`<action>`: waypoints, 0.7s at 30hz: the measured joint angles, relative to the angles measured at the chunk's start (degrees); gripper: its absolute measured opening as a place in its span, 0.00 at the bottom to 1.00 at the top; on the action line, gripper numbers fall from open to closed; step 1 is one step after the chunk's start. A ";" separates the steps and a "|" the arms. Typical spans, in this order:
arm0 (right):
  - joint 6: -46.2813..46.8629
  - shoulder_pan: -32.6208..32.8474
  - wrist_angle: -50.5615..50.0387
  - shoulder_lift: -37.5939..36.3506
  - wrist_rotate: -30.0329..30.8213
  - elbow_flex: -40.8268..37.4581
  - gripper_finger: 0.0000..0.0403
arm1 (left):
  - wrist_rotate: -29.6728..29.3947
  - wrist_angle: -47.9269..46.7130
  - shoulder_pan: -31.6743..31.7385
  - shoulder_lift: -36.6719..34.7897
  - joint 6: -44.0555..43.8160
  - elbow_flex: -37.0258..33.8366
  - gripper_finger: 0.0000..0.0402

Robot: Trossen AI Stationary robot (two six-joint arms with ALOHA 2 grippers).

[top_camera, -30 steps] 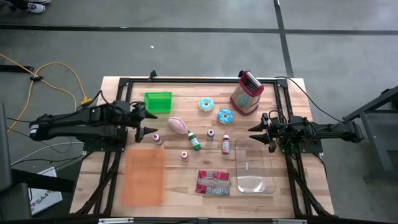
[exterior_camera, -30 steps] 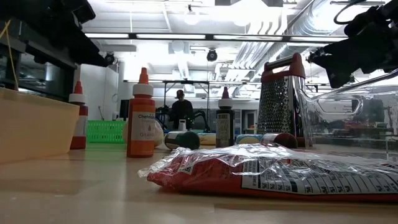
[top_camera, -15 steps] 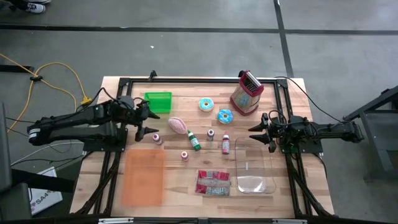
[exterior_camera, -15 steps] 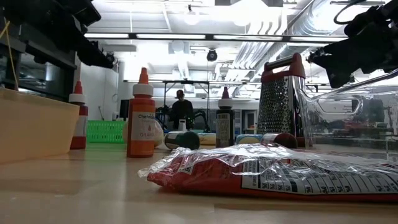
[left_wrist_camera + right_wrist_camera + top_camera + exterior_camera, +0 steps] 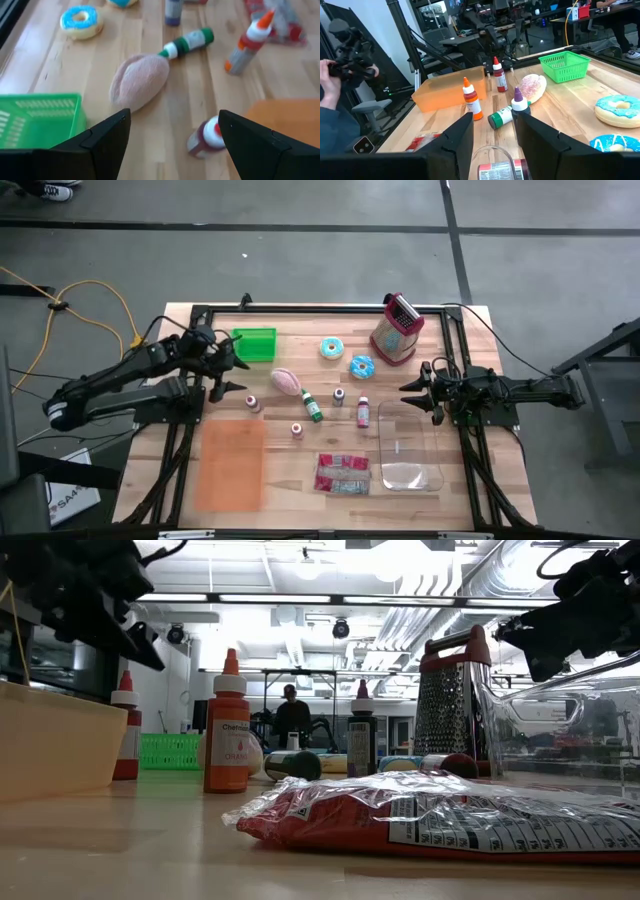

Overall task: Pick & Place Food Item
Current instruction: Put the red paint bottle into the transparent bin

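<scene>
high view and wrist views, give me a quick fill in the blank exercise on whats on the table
1. The basket near the left gripper is coloured ____.
2. The two donuts have ____ icing.
3. The box grater has a ____ handle on top.
4. The green-capped bottle beside the pink bread is ____ on its side.

Missing words: green; blue; red; lying

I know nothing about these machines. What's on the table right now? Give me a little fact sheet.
Left gripper: open, empty, raised near the green basket
Right gripper: open, empty, beside the clear container
Food: pink pastry, two blue doughnuts, red snack packet
Bottles: several small ones mid-table, a green-capped one lying on its side
Other: box grater, orange tray
</scene>
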 joint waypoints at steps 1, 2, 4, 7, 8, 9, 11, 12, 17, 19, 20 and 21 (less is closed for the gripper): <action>0.01 0.00 0.00 -0.01 0.02 -0.02 0.35 | 0.03 -0.98 0.52 0.03 1.12 0.00 0.73; 0.00 0.00 0.00 0.01 0.00 -0.01 0.35 | 0.07 -1.86 0.95 0.07 2.03 0.00 0.73; 0.01 0.00 0.00 0.01 0.00 0.00 0.35 | 0.46 -2.65 1.49 0.09 3.23 0.00 0.73; 0.01 -0.01 0.00 -0.01 0.00 -0.01 0.35 | 1.37 -3.76 1.56 0.27 5.26 0.02 0.73; 0.01 -0.02 0.00 0.01 0.00 -0.02 0.35 | 1.37 -4.48 1.53 0.38 6.33 0.02 0.73; 0.01 0.00 0.00 0.01 0.00 -0.02 0.35 | 1.32 -5.29 1.56 0.47 7.42 0.02 0.73; 0.01 0.00 0.00 -0.01 0.00 -0.02 0.35 | 1.25 -6.48 1.54 0.78 8.83 0.02 0.73; 0.01 0.00 0.00 0.01 0.02 -0.02 0.35 | 1.30 -6.55 1.45 1.08 9.30 0.02 0.73; -0.01 0.00 0.00 -0.01 0.01 -0.02 0.35 | 0.70 -7.65 0.21 3.14 11.16 0.02 0.73; 0.00 -0.02 0.00 -0.01 0.01 -0.02 0.35 | -0.18 -7.63 -0.64 4.33 11.30 0.02 0.73; -0.01 0.00 0.00 0.01 0.00 -0.02 0.35 | -0.47 -7.60 -1.13 5.00 11.33 0.02 0.73; 0.01 -0.02 0.00 -0.01 0.00 -0.02 0.35 | -0.84 -7.60 -1.68 5.72 11.32 0.02 0.73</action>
